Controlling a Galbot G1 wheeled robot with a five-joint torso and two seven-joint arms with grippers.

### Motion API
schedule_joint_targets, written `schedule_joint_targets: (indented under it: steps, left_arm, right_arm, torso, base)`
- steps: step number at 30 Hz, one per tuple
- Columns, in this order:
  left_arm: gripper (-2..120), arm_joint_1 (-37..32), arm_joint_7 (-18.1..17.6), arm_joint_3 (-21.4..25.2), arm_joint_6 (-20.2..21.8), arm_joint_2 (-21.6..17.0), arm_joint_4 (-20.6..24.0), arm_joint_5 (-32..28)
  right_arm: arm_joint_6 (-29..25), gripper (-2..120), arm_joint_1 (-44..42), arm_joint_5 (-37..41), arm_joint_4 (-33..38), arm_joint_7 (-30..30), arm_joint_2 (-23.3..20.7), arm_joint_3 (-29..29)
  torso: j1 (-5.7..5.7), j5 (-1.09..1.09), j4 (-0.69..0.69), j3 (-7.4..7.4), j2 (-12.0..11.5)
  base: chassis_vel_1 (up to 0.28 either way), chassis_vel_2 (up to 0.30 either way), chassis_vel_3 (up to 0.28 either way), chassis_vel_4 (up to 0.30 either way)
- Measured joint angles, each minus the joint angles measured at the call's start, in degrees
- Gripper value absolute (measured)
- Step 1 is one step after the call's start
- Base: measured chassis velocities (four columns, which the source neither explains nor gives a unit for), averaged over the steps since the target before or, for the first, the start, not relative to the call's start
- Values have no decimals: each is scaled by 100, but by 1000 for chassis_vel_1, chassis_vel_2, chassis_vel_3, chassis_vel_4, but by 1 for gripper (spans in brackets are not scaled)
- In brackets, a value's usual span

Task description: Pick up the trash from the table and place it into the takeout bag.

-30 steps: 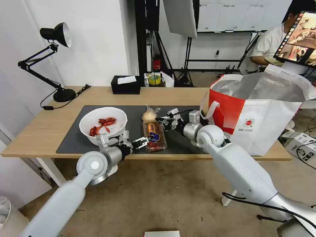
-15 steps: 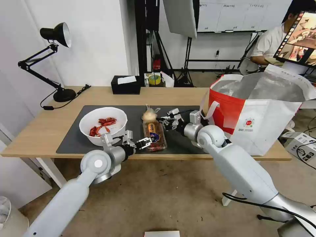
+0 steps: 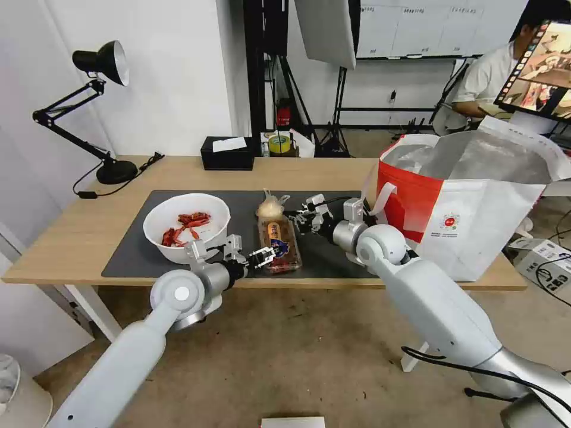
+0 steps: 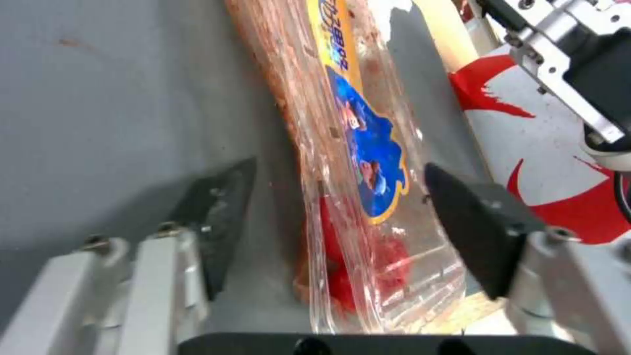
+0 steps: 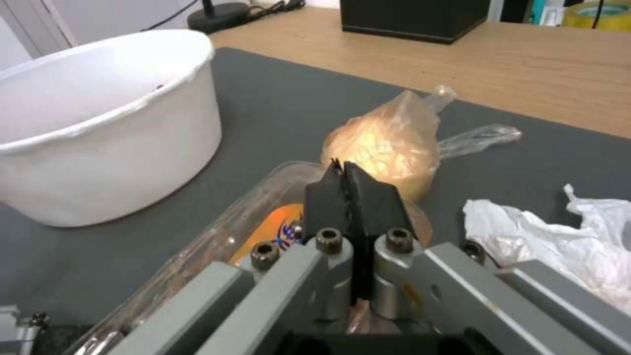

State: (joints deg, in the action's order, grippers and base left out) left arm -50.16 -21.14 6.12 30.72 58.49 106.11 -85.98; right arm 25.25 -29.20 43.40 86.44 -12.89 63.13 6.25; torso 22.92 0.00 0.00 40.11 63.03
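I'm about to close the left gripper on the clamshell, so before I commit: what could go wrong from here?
1. The left gripper is open astride the near end of the clear clamshell box, which is thin and holds red residue; a squeeze may buckle it or let it slip.
2. The right gripper, shut, hovers over the box's far end beside the knotted bag; lifting could bump both.
3. The white bowl sits near the left arm's wrist.

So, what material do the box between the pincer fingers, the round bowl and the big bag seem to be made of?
The clamshell box looks like thin clear glossy plastic: its contents show through and it glints. The white bowl seems matte, perhaps plastic or coated paper; I cannot tell which. The takeout bag looks like soft woven or non-woven sheet with a shiny silver foil lining.
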Motion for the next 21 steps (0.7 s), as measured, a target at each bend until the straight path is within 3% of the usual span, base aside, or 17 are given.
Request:
schedule_joint_targets:
  steps: [6,9,10,11,14,17,21]
  left_arm:
    - [39,-8,-11,5,-23,-8,19,13]
    - [37,-9,-12,5,-24,-8,20,18]
    - [25,-9,-15,11,-29,-6,24,32]
    - [25,-9,-15,11,-29,-6,24,32]
    - [9,-9,-21,18,-86,-2,28,53]
    - [1,-10,-30,14,-131,-6,43,79]
    - [0,-33,-54,13,-183,52,70,122]
  right_arm:
    - [0,0,-5,2,17,18,-1,1]
    - [0,0,-6,2,18,19,-1,1]
    - [0,0,-10,4,24,22,-7,1]
    - [0,0,-10,4,24,22,-7,1]
    - [0,0,-18,20,45,30,-27,1]
    - [0,0,-28,43,65,57,-44,-1]
    - [2,0,-41,125,112,121,-48,-30]
  torso:
    - [0,0,0,0,0]
    - [0,0,0,0,0]
    - [0,0,0,0,0]
    - [0,0,0,0,0]
    - [0,0,0,0,0]
    - [0,0,0,0,0]
    - [0,0,0,0,0]
  base:
    - [0,0,0,0]
    - [0,0,0,0]
    - [0,0,0,0]
    - [0,0,0,0]
    - [0,0,0,0]
    - [0,0,0,0]
    - [0,0,0,0]
